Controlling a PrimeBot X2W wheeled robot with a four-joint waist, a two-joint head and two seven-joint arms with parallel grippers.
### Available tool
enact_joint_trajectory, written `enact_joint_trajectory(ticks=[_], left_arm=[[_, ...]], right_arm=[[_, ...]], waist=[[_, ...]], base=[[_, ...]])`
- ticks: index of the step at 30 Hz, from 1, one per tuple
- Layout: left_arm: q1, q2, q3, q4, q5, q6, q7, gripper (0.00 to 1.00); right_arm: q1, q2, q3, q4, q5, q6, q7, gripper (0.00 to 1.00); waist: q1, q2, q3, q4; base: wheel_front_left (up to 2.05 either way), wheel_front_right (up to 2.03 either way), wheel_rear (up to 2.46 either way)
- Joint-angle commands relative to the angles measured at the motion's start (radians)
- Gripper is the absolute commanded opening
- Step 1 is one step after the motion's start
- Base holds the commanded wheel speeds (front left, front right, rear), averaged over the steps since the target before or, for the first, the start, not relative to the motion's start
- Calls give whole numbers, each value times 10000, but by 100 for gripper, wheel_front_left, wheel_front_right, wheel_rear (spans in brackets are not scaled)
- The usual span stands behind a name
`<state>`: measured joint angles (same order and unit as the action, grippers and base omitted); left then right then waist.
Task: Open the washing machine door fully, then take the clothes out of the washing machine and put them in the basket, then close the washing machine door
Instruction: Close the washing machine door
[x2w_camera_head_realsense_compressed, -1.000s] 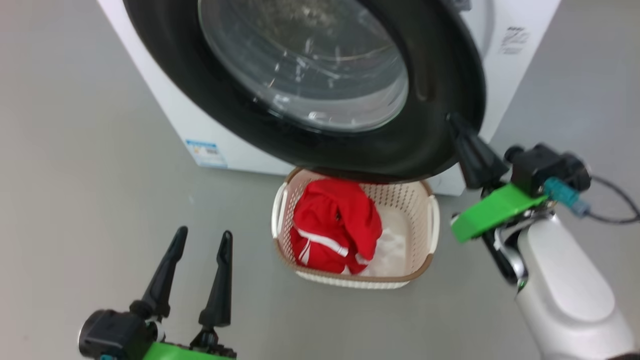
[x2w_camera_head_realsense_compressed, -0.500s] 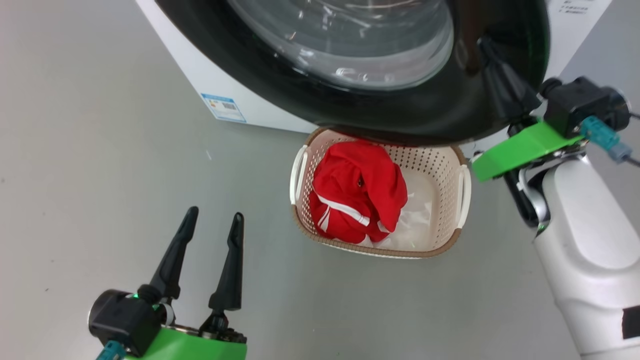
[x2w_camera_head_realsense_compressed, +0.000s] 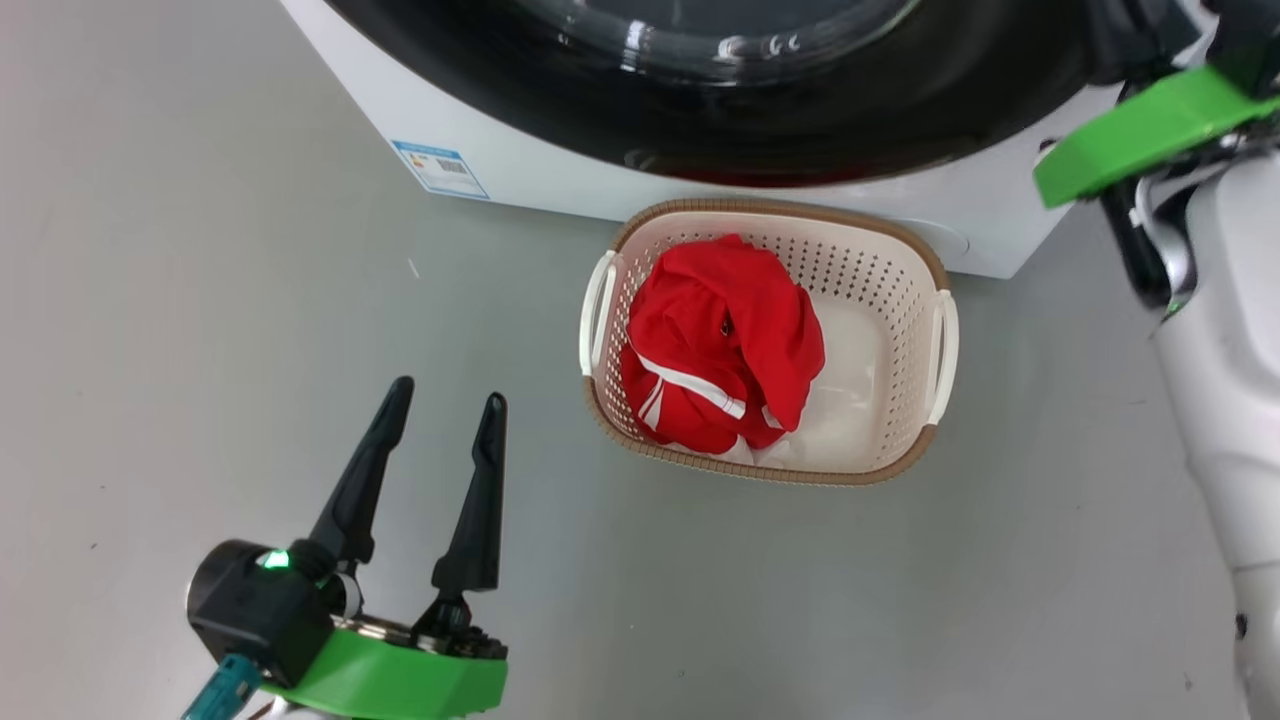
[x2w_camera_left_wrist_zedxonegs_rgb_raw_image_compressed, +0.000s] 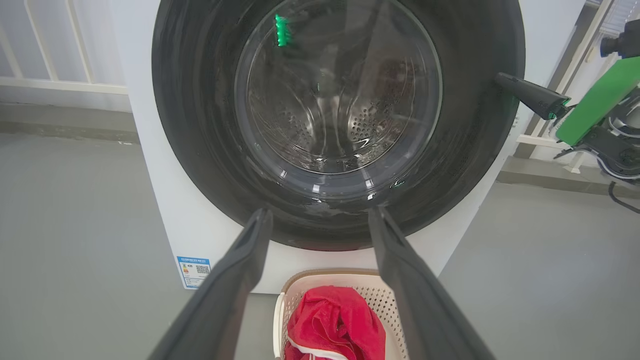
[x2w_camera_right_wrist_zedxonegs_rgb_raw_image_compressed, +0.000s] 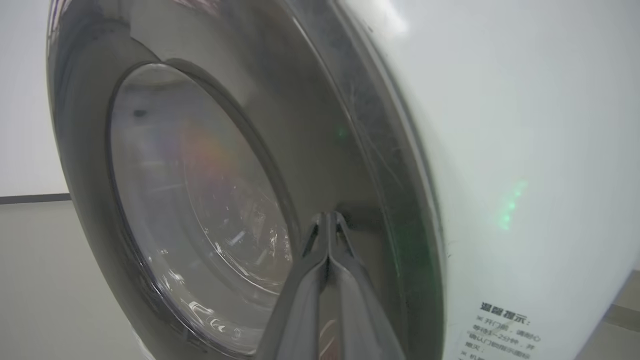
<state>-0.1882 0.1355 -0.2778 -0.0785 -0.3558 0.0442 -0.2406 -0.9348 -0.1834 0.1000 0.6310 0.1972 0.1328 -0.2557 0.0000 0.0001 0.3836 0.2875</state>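
Two long dark fingers of the left end effector (x2w_camera_head_realsense_compressed: 448, 392) stood spread apart, holding nothing, above the smooth grey floor (x2w_camera_head_realsense_compressed: 200, 300). Ahead of it and off to its right sat the basket (x2w_camera_head_realsense_compressed: 780, 207), a cream-white plastic tub shaped as a rounded rectangle. Its walls were pierced with rows of small holes, its rim was brown with a woven look, and a white loop handle sat on each short side. The clothes (x2w_camera_head_realsense_compressed: 725, 340) lay inside it, bunched toward the side nearer that end effector. They were bright red matte fabric, crumpled in soft folds and crossed by thin white stripes, with white trim at the edge.

Beyond the basket, straight ahead of the left fingers, rose the washing machine (x2w_camera_left_wrist_zedxonegs_rgb_raw_image_compressed: 145, 150), a plain white box with a small blue sticker (x2w_camera_left_wrist_zedxonegs_rgb_raw_image_compressed: 194, 270) low on its front. The washing machine door (x2w_camera_left_wrist_zedxonegs_rgb_raw_image_compressed: 200, 100) was round, with a wide glossy black rim and a bulging clear glass bowl, through which the perforated steel drum (x2w_camera_left_wrist_zedxonegs_rgb_raw_image_compressed: 370, 125) showed. The door seemed to lie flat against the machine's front.

The right end effector (x2w_camera_right_wrist_zedxonegs_rgb_raw_image_compressed: 327, 215) had its fingers pressed together with nothing between them. Their tips met their own reflection on the door's black rim, close to the white panel.
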Motion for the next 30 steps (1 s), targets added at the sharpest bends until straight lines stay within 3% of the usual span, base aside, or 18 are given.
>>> enact_joint_trajectory(ticks=[1,11,27,29,30], left_arm=[[-298,132,310,-212,113,-34,-85,100],[-541,143,318,-119,90,-46,-113,100],[-399,199,493,22,-239,47,-48,100],[-364,188,497,74,-270,70,-51,100],[-344,172,496,103,-301,70,-54,100]], right_arm=[[-622,-59,18,40,211,-21,-57,0],[-1243,-41,146,571,94,-21,-59,0],[588,747,605,-52,670,-21,-60,0],[993,880,636,-349,625,-21,-60,40],[1219,944,625,-507,600,-21,-60,48]], waist=[[0,-1,174,10],[0,-1,235,-77],[0,-1,-594,-1014],[0,-1,-713,-1206],[0,-1,-784,-1294]], base=[[0,0,0],[0,0,0],[0,0,0],[0,0,0],[0,0,0]])
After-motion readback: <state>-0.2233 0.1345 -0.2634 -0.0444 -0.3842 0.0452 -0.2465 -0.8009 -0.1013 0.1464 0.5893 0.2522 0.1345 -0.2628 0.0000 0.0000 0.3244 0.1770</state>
